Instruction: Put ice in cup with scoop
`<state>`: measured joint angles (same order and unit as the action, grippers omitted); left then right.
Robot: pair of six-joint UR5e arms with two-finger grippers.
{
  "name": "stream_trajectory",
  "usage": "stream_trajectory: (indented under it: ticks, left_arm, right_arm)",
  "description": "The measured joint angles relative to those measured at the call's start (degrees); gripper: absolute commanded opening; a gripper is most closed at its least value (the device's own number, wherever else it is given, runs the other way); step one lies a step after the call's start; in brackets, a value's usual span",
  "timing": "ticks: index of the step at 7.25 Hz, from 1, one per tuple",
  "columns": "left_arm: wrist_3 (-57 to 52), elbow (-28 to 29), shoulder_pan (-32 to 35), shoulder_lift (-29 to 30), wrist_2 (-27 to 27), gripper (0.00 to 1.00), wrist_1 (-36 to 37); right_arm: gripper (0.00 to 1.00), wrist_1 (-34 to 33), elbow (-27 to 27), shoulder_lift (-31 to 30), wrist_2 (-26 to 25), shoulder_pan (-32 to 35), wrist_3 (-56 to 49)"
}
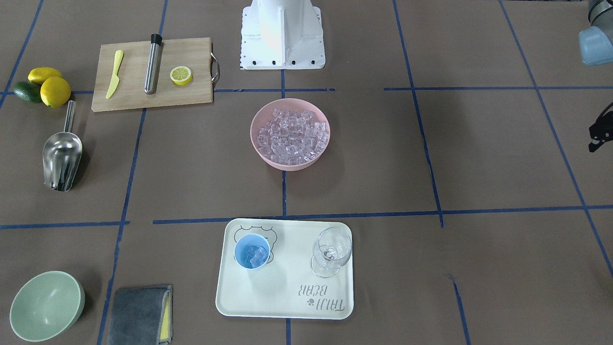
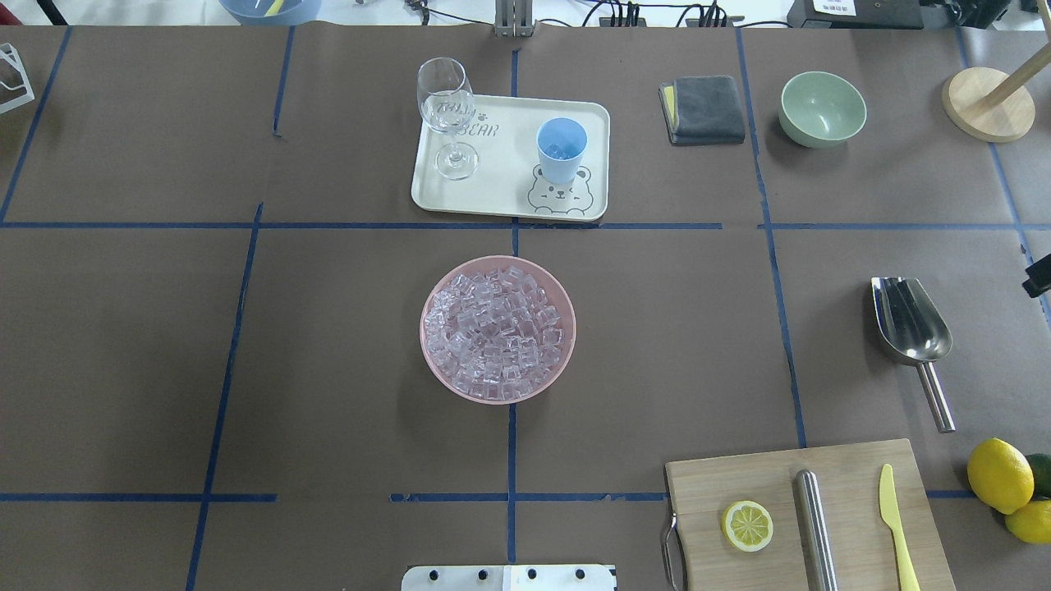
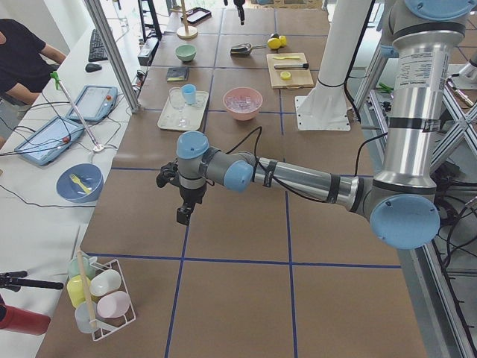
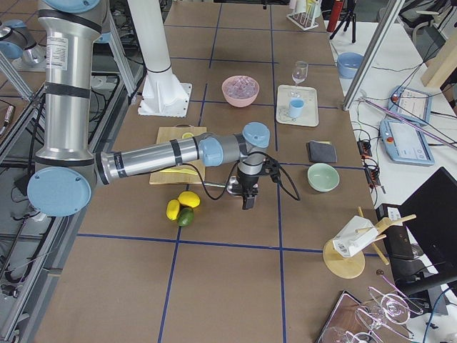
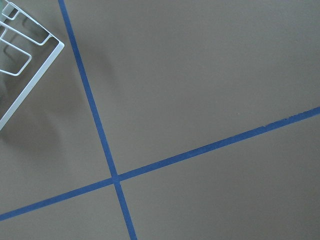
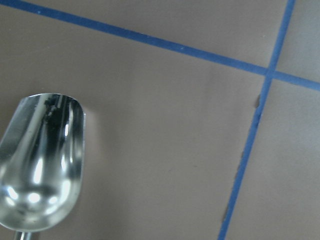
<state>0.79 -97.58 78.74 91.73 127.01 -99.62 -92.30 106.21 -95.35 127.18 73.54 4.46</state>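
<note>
The steel scoop (image 1: 62, 158) lies empty on the table, handle toward the lemons; it also shows in the overhead view (image 2: 911, 324) and the right wrist view (image 6: 40, 165). The light-blue cup (image 1: 252, 251) stands on the cream tray (image 1: 287, 306) with a few ice cubes inside. A heap of ice (image 2: 497, 328) fills the pink bowl (image 2: 435, 287). My right gripper (image 4: 248, 201) hangs well above the table beside the scoop and holds nothing. My left gripper (image 3: 182, 216) hovers over bare table far off at the left end. I cannot tell whether either is open or shut.
A wine glass (image 2: 447, 107) shares the tray. A cutting board (image 1: 153, 74) holds a lemon half, a steel tube and a yellow knife. Lemons (image 1: 48, 86), a green bowl (image 1: 47, 305), a grey cloth (image 1: 140, 315) and a wire rack (image 5: 25, 50) lie around.
</note>
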Motion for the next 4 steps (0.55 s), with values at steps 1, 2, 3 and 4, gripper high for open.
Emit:
stream_trajectory:
  ticks: [1, 2, 3, 4]
  left_arm:
    - [-3.4, 0.7, 2.4, -1.4, 1.5, 1.0, 0.0]
    - [-6.5, 1.1, 5.3, -3.2, 2.4, 1.0, 0.0]
    - [-8.5, 1.0, 7.4, -4.7, 2.7, 1.0, 0.5]
    - [-9.3, 0.8, 8.7, -5.7, 2.8, 1.0, 2.1]
  right_arm:
    - [1.0, 0.0, -1.7, 0.0, 1.8, 3.9, -5.1]
    - [1.0, 0.0, -2.6, 0.0, 3.0, 6.3, -7.4]
    - [1.0, 0.1, -3.1, 0.4, 3.3, 7.3, -8.1]
    - [1.0, 0.2, -3.7, 0.8, 3.4, 8.1, -8.5]
